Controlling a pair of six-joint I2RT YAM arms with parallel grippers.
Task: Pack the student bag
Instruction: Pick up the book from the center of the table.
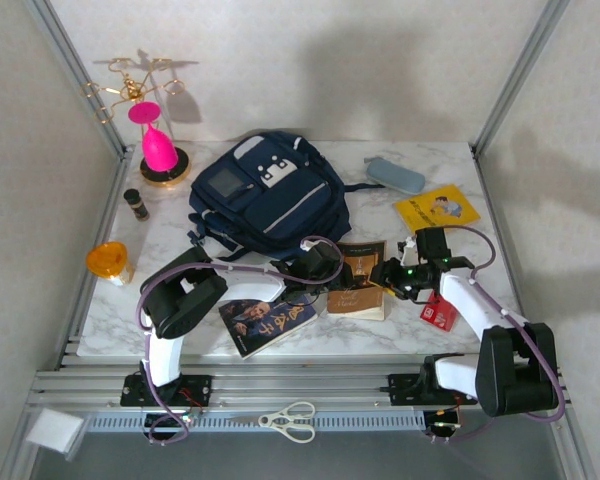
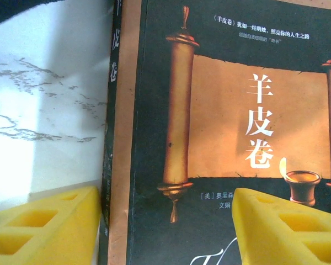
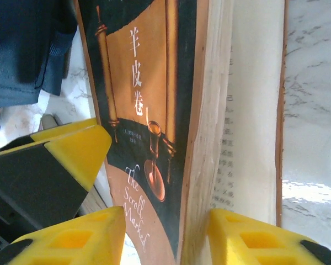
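The navy student bag (image 1: 268, 195) lies flat at the back centre of the table, and its dark fabric (image 3: 22, 49) shows near my right wrist. In front of it is a dark book with a golden scroll on the cover (image 1: 360, 280) (image 2: 220, 127) (image 3: 149, 83). My left gripper (image 1: 325, 263) (image 2: 165, 232) is open at the book's spine, one finger on the marble and the other over the cover. My right gripper (image 1: 388, 275) (image 3: 165, 240) is open, astride the raised cover and pages. Its right finger (image 3: 254, 240) touches an inner page; a gap remains on the cover side.
A second book (image 1: 268, 322) lies near the left arm and a red item (image 1: 438, 312) under the right arm. A yellow booklet (image 1: 438, 208) and grey-blue pencil case (image 1: 395, 175) sit back right. Pink hourglass (image 1: 160, 150), dark bottle (image 1: 135, 203) and orange cup (image 1: 110, 262) stand left. Scissors (image 1: 288, 420) rest on the front rail.
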